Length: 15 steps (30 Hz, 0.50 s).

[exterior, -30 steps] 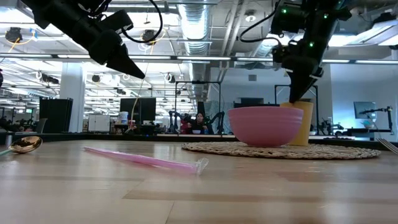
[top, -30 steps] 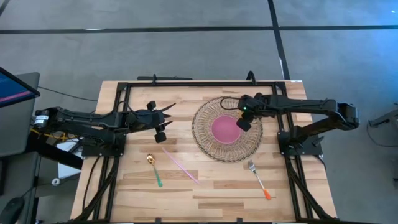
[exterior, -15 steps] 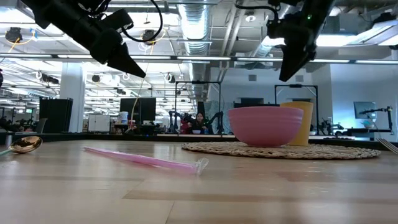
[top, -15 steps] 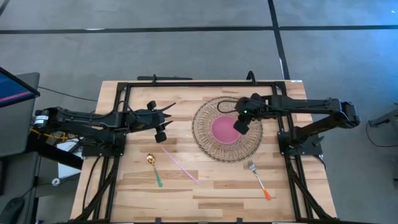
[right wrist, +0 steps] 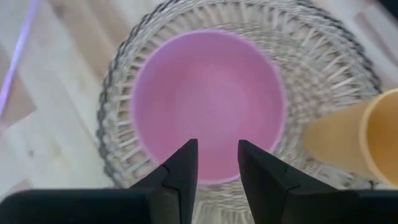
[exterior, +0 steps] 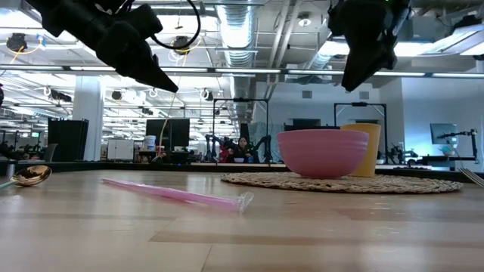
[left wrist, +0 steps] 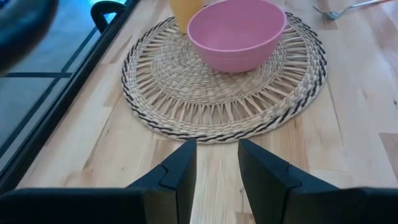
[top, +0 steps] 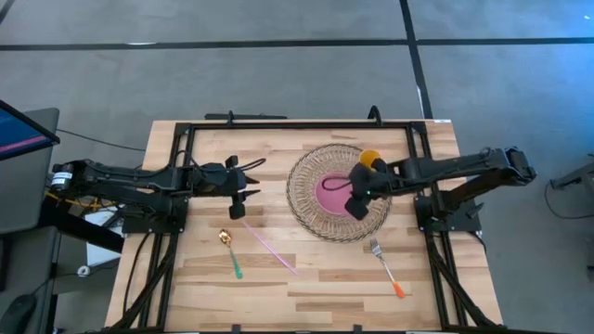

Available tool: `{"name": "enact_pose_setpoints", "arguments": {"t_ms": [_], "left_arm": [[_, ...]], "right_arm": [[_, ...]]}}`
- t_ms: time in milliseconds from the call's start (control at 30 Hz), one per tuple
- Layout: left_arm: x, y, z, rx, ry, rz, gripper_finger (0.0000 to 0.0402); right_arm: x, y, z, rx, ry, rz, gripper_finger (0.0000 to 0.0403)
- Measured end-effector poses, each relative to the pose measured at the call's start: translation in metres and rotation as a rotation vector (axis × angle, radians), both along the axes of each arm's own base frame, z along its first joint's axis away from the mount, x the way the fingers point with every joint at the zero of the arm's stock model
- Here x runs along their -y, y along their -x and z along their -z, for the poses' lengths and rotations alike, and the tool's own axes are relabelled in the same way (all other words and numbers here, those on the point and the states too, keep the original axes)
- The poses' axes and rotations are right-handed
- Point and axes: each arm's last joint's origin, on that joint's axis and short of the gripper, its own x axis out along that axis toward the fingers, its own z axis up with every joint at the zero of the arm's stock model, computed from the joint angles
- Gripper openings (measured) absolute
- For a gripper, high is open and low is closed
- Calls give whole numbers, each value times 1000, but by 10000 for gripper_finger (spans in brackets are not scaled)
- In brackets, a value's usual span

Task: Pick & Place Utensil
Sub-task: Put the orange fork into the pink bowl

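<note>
Reaching for utensil | right gripper (top: pixel 355 206) fingers released, empty, above pink bowl (right wrist: pixel 208 106) | fork (top: pixel 385 267) beyond, approach handle squarely | left gripper (top: pixel 238 190) released, idle

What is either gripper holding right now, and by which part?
Nothing. The left gripper and the right gripper both show empty gaps between their jaws. The spoon, fork and straw lie on the table.

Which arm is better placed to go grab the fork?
Right, probably. The right hand hovers above the pink bowl, on the fork's side of the table. The left hand hangs nearer the spoon and pink straw.
</note>
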Motion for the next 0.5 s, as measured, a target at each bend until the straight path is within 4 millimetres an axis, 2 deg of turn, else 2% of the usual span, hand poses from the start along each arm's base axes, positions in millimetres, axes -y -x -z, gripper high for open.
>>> {"name": "enact_pose_setpoints", "arguments": {"t_ms": [267, 500], "left_arm": [[0, 0, 0, 0, 0, 0, 120], [0, 0, 0, 1, 0, 0, 120]], "right_arm": [[-25, -16, 13, 9, -10, -75, 108], [-35, -50, 34, 68, 24, -182, 108]]}}
